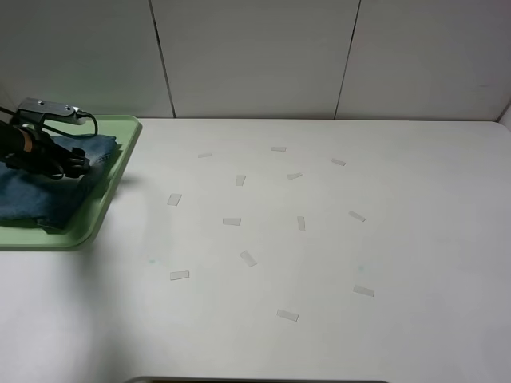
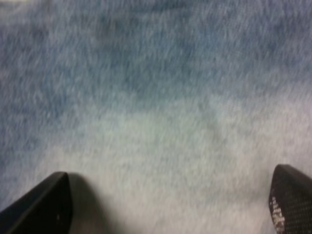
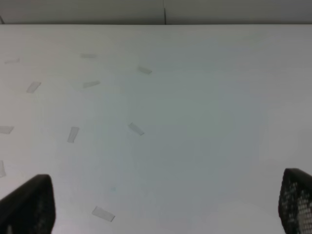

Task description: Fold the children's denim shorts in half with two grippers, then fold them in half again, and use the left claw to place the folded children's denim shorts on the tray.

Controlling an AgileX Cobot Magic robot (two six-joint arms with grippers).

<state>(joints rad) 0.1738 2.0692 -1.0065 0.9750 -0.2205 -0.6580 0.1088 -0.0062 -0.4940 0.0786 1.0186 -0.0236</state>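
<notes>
Looking at the high view, the children's denim shorts [image 1: 48,191] are sitting folded on the tray [image 1: 108,199], way over at the left edge of the table [image 1: 319,239]. The left claw [image 1: 76,162] is right at the bundle with its fingers spread apart, and in the left wrist view it's just faded blue denim [image 2: 156,97] filling the picture very close up. Whether the tips actually touch the cloth, or have any grip on it, can't tell.

The right claw [image 3: 165,214] is open wide, holding nothing, looking down at bare table. It doesn't show up in the high view at all.

On handling: denim this small should be light and floppy but with a bit of body, so the folds probably stay put better than thin cotton would. Not slippery, not fragile. The stack looks thick for its size, and the gathered waistband is likely the bulkiest bit. If it needed picking up again, I'd pinch through all the layers near a folded edge, not a loose leg hem, or it'll just unfold.

Surface is a plain white matte table with short strips of clear tape [image 1: 248,258] scattered across the middle. Behind it there's a wall of pale panels [image 1: 255,56] with dark seams. Lighting is soft and even.
</notes>
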